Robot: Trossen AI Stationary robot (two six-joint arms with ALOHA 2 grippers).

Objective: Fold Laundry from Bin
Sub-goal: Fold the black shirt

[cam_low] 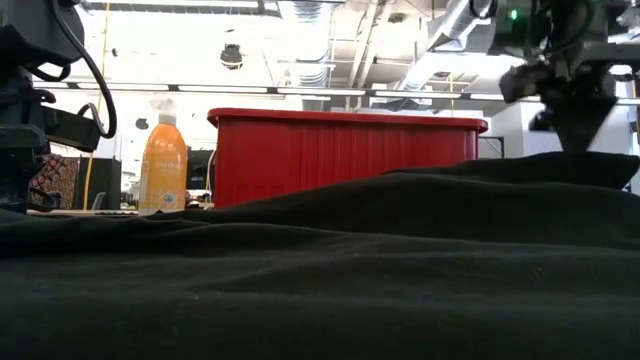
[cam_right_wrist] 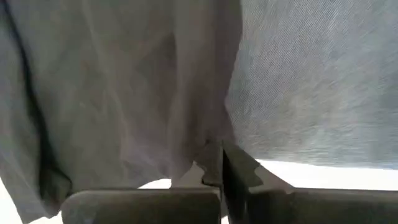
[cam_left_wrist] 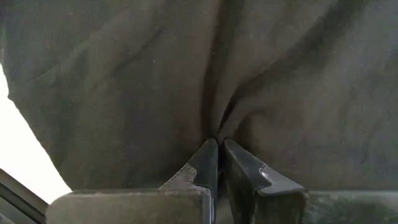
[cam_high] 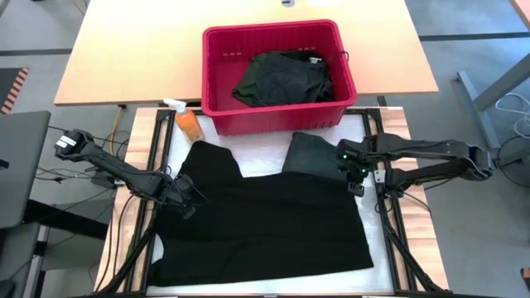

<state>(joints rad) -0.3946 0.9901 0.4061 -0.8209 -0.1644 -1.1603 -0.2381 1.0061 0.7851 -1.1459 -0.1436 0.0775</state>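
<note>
A black garment [cam_high: 265,223] lies spread on the white-covered table, a separate dark grey cloth at its right, toward the red bin [cam_high: 269,26]. The bin stands at the far edge and holds more dark laundry [cam_high: 286,79]. My left gripper [cam_high: 189,201] is shut on the garment's left part. My right gripper [cam_high: 354,180] is shut at the garment's right edge, just below the grey cloth. In the low view the cloth [cam_low: 300,260] fills the foreground and rises toward my right gripper [cam_low: 585,140]. My left gripper pinches a small fold of the black cloth [cam_left_wrist: 217,134] between its two fingers, from above and pointing steeply down. Creases run out from the pinch, and the cloth around it lies on the table. My right gripper pinches the garment's right edge [cam_right_wrist: 229,135] between its two fingers, from above. The cloth rises in a low peak to the fingers [cam_low: 590,160], and the rest lies on the table.
An orange spray bottle [cam_high: 189,122] stands at the bin's near left corner, beside the garment's left shoulder. Bare white cover [cam_high: 265,151] shows between bin and garment. A wooden table [cam_high: 124,50] lies beyond the bin.
</note>
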